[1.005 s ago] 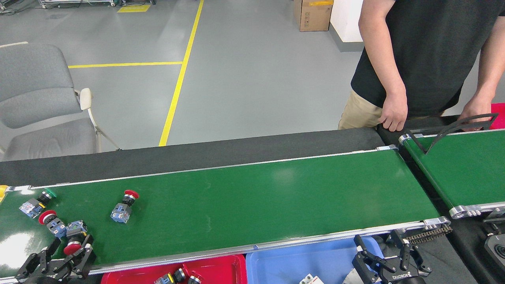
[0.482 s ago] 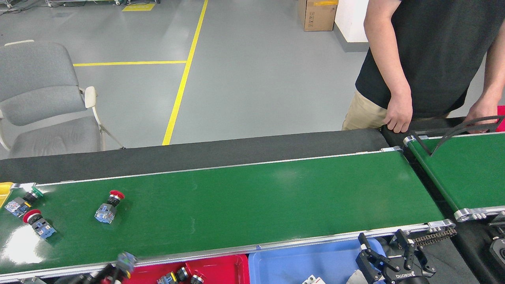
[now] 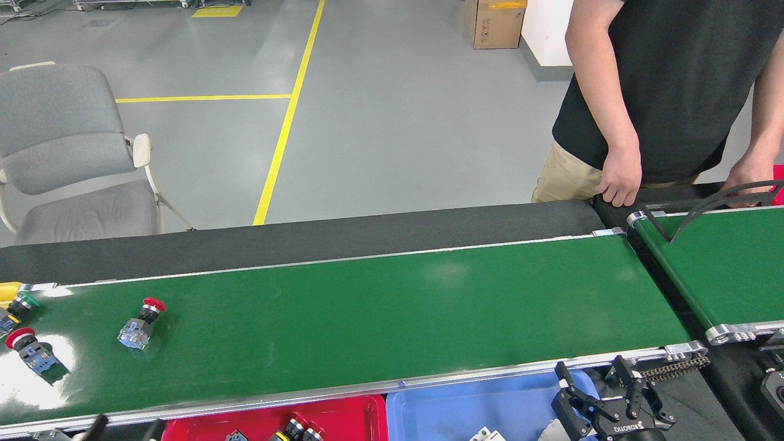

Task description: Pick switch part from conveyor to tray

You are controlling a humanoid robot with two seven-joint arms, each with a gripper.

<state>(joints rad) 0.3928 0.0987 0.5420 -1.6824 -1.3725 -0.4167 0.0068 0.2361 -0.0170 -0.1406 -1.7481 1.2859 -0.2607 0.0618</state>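
Grey floor behind; on the conveyor [image 3: 380,306], a switch part [image 3: 139,324] lies near its left end, risking carry-off. The right gripper [image 3: 603,392] hangs spread; only the left's fingertips show.

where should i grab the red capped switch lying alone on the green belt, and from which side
Grip the red-capped switch part across its narrow black neck, between the red cap and the blue-grey contact block, coming straight down from above. It lies on its side on the conveyor, cap toward the far rail, with clear belt on both flanks for the fingers.
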